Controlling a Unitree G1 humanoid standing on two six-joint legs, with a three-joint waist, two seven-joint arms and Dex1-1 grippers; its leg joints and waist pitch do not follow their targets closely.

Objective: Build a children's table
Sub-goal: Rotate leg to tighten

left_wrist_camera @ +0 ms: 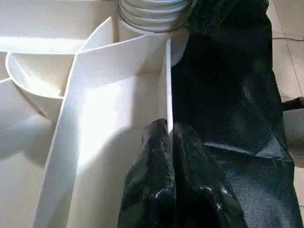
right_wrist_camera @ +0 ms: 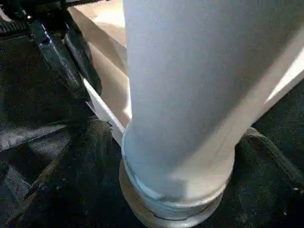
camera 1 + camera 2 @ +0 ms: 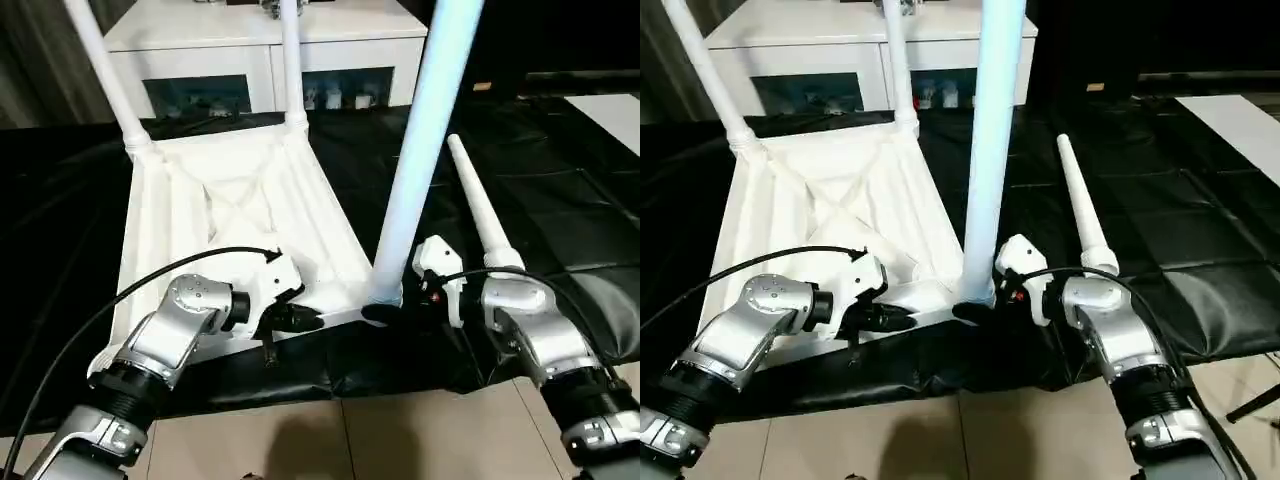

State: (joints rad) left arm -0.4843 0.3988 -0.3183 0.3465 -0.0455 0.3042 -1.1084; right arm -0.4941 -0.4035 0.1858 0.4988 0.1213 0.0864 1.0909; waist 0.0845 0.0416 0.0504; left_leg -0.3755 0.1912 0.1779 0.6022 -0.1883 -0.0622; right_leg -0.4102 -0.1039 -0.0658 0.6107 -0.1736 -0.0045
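The white table top lies upside down on black cloth, ribs facing up. Two legs stand in its far corner sockets. A third leg stands upright in the near right socket. My right gripper is shut on that leg's base, a finger on each side. A fourth leg lies loose on the cloth to the right. My left gripper is shut on the top's thin near rim, close to the third leg; its fingertips pinch the edge.
A white cabinet with dark glass doors stands behind the table top. A flat white board lies at the far right. The black cloth ends at tiled floor in front. A black cable arcs over my left forearm.
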